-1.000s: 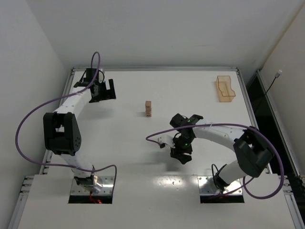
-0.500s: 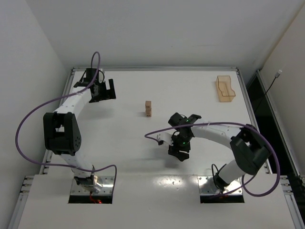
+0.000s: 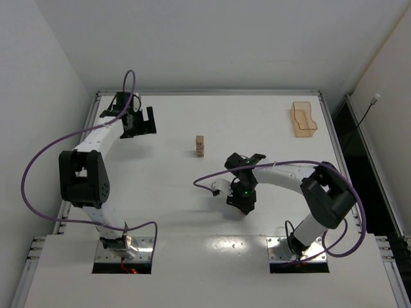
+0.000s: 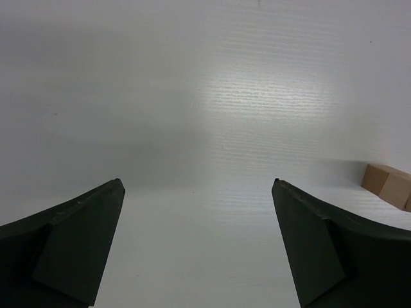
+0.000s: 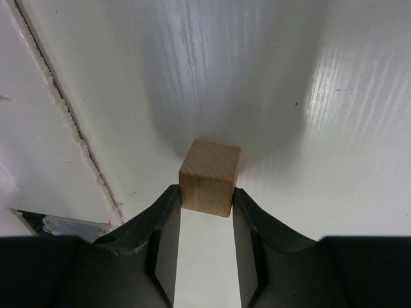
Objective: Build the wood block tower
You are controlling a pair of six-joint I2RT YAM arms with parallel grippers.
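Note:
The tower [image 3: 200,146] is a short column of stacked tan wood cubes standing mid-table. Its edge also shows at the right of the left wrist view [image 4: 388,186]. My right gripper [image 3: 243,200] is low over the table, right of and nearer than the tower. In the right wrist view its fingers [image 5: 207,191] are shut on both sides of one tan wood block [image 5: 210,174], close to the table surface. My left gripper [image 3: 142,122] is open and empty at the far left, well away from the tower, with only bare table between its fingertips [image 4: 198,183].
The translucent orange tray [image 3: 304,119] stands at the far right corner. A table seam with a patch of tape [image 5: 64,224] runs across on the near side of the right gripper. Purple cables loop from both arms.
My right gripper has shifted a little left and farther from the near edge, its arm folding in. The left arm and the tower have not moved.

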